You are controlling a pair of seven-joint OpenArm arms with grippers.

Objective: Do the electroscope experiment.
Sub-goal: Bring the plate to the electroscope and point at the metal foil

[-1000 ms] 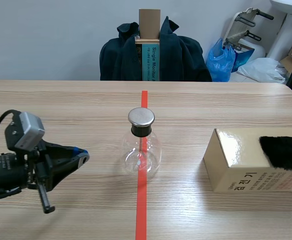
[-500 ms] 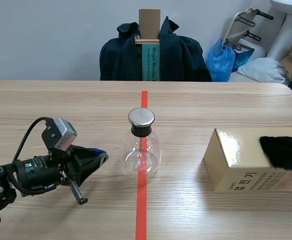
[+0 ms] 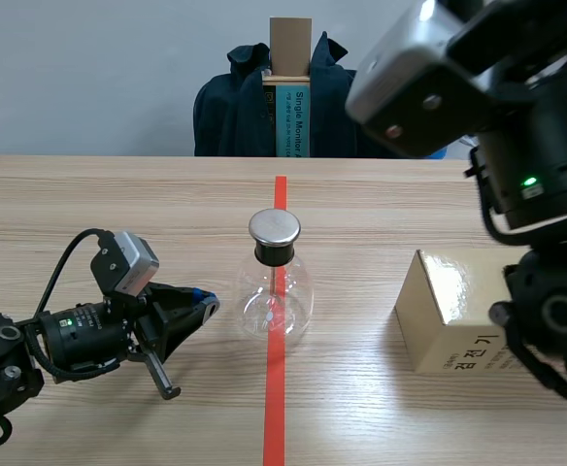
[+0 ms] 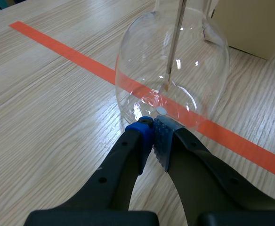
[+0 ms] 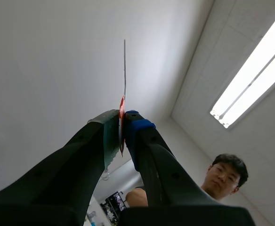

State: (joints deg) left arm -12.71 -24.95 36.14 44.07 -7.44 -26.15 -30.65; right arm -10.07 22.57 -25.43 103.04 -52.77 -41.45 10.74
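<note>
Upright flask (image 3: 275,291); right tool's (image 5: 122,118) sheet (image 5: 125,70) upward

Office-like room, wooden table (image 3: 118,194), dark jacket (image 3: 351,112) (fluorescent ceiling light (image 5: 253,70))

Scene camera fronts table (image 3: 89,204); left wrist close on flask (image 4: 175,61), shared; right wrist faces ceiling (image 5: 231,28).

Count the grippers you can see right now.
2. The left gripper is low by the flask, jaws shut. The right gripper is raised, pointing up, jaws shut on a thin sheet. None seems hidden.
</note>
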